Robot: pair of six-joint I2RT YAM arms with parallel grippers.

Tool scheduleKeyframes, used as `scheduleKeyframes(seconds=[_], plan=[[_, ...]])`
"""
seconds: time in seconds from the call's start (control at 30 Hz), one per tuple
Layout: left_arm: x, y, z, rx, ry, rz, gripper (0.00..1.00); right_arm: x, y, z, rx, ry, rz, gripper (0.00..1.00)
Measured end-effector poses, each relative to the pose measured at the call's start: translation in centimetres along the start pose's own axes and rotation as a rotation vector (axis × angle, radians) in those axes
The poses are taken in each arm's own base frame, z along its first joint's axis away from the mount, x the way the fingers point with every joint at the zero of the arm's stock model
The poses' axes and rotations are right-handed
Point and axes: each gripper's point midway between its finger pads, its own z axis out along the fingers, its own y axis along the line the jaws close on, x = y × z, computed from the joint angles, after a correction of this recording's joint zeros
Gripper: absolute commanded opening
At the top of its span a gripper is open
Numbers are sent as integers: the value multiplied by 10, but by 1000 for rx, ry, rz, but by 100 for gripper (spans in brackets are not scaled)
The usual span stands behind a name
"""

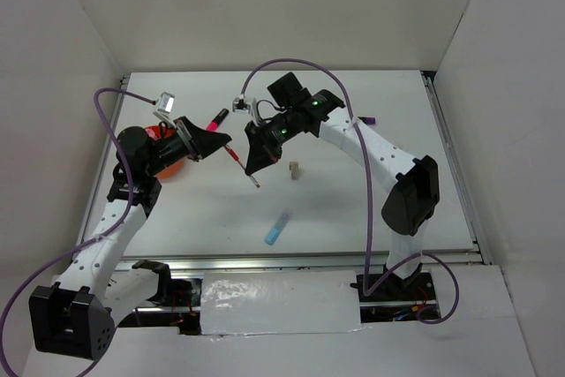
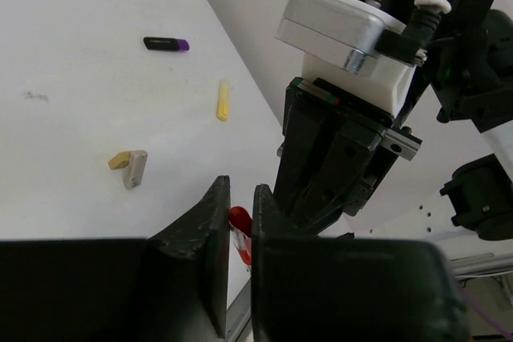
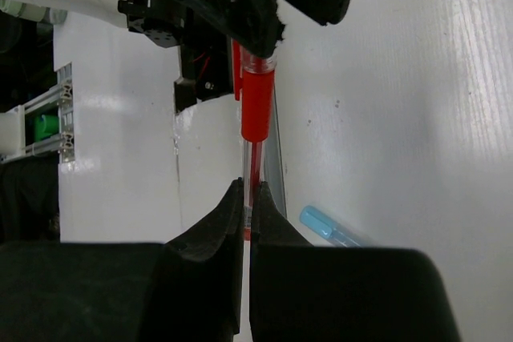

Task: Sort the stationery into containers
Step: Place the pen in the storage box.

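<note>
Slim red plastic pen is off the table, in the air just at 9 o'clock of table centre, spanning both pincers. Right gripper is clamped on the clear barrel. Left gripper looks closed on the fatter cap end, red filling the gap btw its fingers. Reads as a handover, since the round translucent orange plastic cup sits at 9 o'clock under the left arm, mostly hidden.

Handling, my guess: the pen is light, stiff and smooth-barrelled, so it may pivot or slip if pinched at one end only. Best hold is mid-barrel, across the width. W/ both grippers holding, one side should let go only when the other is firm.

Count on view:
- 1 red pen
- 1 pink highlighter w/ black cap at 11
- 1 light-blue highlighter at 6
- 1 purple-and-black marker at 2
- 1 yellow highlighter, left wrist view only
- 1 small beige block near centre, tho the left wrist view hints at 2 bits touching
- 1 cup
- no thin blue pen seen
</note>
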Motion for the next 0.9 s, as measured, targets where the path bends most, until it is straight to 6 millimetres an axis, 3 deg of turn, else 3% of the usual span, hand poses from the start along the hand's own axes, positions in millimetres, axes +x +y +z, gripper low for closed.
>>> scheduleKeyframes(seconds=[0.03,0.07,0.13,0.17,0.27,0.4,0.6,0.73,0.9], plan=[[0,-1,0,4,2,0,0,0,-1,1,3,2,1,0],[0,-1,0,6,2,1,0,1,-2,1,2,3,3,0],[1,0,0,3,5,2,0,1,-3,2,2,4,5,17],[2,1,0,-1,8,3,0,1,-3,2,4,5,15,50],[1,3,-1,-25,24,39,0,-2,-2,1,9,-1,29,88],[-12,6,-3,-101,44,161,0,-6,-5,-7,20,-25,36,90],[-71,22,-12,-323,27,554,0,-1,-30,-49,113,-92,86,90],[-95,57,-25,-487,78,749,0,12,-44,-78,192,-121,106,90],[-103,117,-38,-671,218,858,0,31,-47,-90,232,-121,126,90]])
